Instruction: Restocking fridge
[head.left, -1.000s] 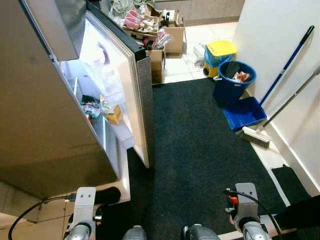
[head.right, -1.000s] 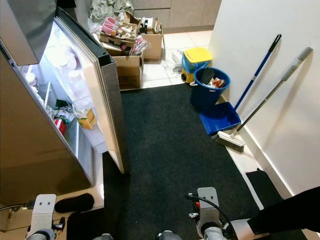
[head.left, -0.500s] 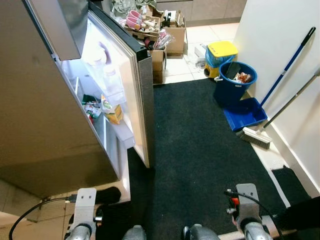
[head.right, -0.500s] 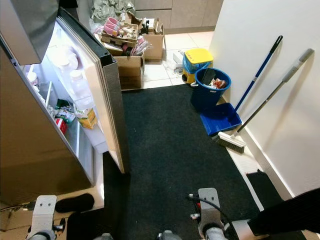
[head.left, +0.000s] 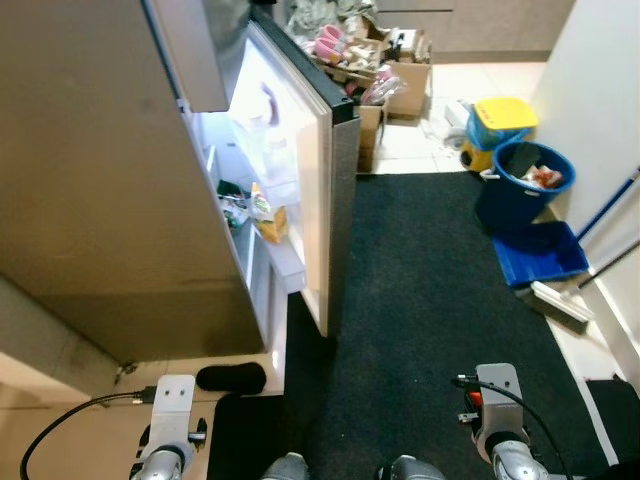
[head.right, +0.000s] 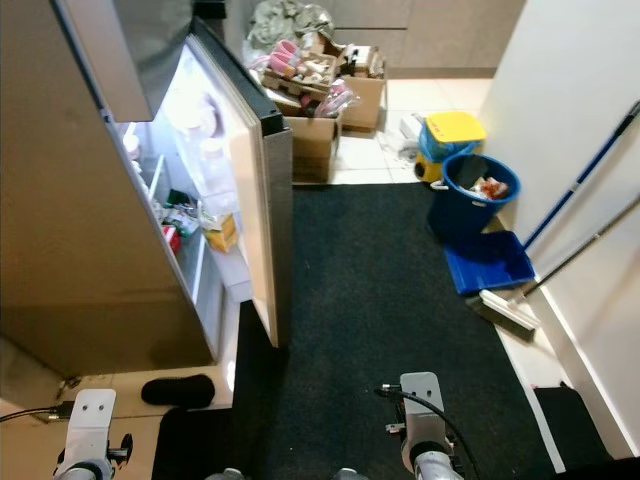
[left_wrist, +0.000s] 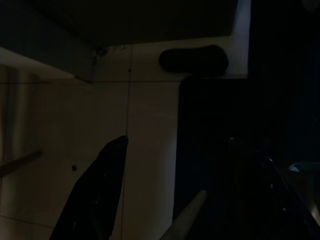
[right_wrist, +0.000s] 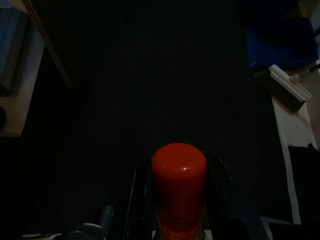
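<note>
Right wrist view: a red can (right_wrist: 178, 187) is held between the closed jaws of the right gripper (right_wrist: 178, 200), low over the black carpet (head.left: 430, 290). The silver fridge door (head.left: 300, 190) at far left stands open, so the placing is judged still undone. The left gripper (left_wrist: 175, 200) hangs spread, holding nothing.

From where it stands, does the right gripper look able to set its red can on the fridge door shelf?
Probably not yet. The right gripper, shut on the red can, hangs low over the black carpet, well short of the door shelf. The fridge door stands open, so stepping closer should suffice.
</note>
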